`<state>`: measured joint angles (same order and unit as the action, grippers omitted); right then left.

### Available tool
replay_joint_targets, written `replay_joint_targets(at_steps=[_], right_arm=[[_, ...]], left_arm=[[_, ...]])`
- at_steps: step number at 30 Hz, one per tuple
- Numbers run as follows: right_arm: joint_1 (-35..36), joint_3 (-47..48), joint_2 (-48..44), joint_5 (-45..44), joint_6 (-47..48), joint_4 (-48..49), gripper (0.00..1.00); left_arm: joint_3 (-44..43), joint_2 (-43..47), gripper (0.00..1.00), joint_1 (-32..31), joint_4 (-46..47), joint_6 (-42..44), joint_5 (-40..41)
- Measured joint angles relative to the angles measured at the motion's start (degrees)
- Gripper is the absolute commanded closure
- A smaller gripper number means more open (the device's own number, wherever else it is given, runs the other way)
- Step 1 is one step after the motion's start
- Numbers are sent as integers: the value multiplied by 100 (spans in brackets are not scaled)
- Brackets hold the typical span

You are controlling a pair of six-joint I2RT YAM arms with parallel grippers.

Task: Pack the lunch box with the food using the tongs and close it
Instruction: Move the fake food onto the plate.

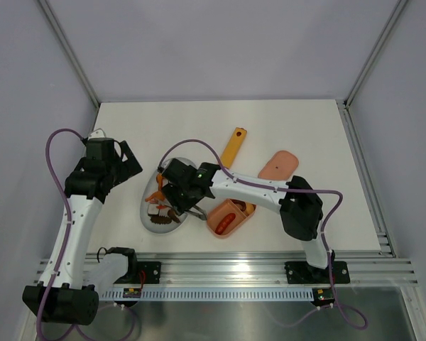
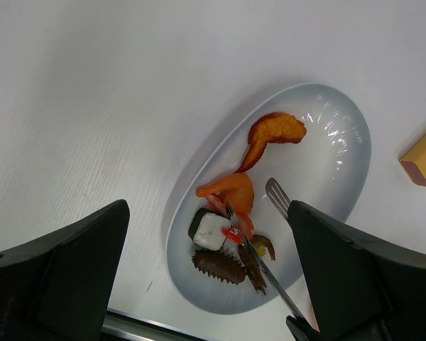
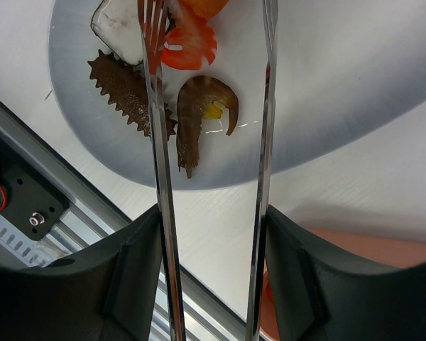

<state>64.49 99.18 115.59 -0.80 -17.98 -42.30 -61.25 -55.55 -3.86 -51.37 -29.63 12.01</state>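
The tongs (image 3: 158, 142) stand with their two silver arms spread between my right gripper's (image 3: 211, 220) fingers, which press on them from outside. Their tips reach over the food on the white oval plate (image 2: 341, 121): a brown curled shrimp (image 3: 199, 106), a red-and-white shrimp (image 3: 192, 46), a brown serrated piece (image 3: 124, 89), a dark-and-white cube (image 2: 211, 229) and an orange shrimp (image 2: 273, 130). The pink lunch box (image 1: 231, 217) lies right of the plate with a red sausage (image 1: 226, 222) inside. Its lid (image 1: 280, 165) lies farther right. My left gripper (image 2: 207, 213) hangs open to the left of the plate, holding nothing.
A yellow-orange flat bar (image 1: 233, 145) lies behind the plate and the right arm. The metal rail (image 1: 220, 273) runs along the table's near edge, close to the plate. The right arm stretches over the lunch box towards the plate.
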Motion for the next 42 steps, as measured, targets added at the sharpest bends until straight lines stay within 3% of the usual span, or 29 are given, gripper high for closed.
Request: replay_joint_targets(at_steps=[7,13,19,35,42], right_arm=[[0,129,142,2,2,9,39],[0,144,160,22,4,4,50],[-28,59,125,-20,-2,52,50],[-616,-1384,-1064,-507,-136,-72,50],[-654,-1346,-1080,-575,-133,-79,43]], left_arm=[[0,0,1,4,-2,0,0],[0,0,1,13,-2,2,-2],[0,-2,1,13,-2,2,-2],[0,-13,1,15,2,0,-46],[0,-20,1,15,4,0,-81]])
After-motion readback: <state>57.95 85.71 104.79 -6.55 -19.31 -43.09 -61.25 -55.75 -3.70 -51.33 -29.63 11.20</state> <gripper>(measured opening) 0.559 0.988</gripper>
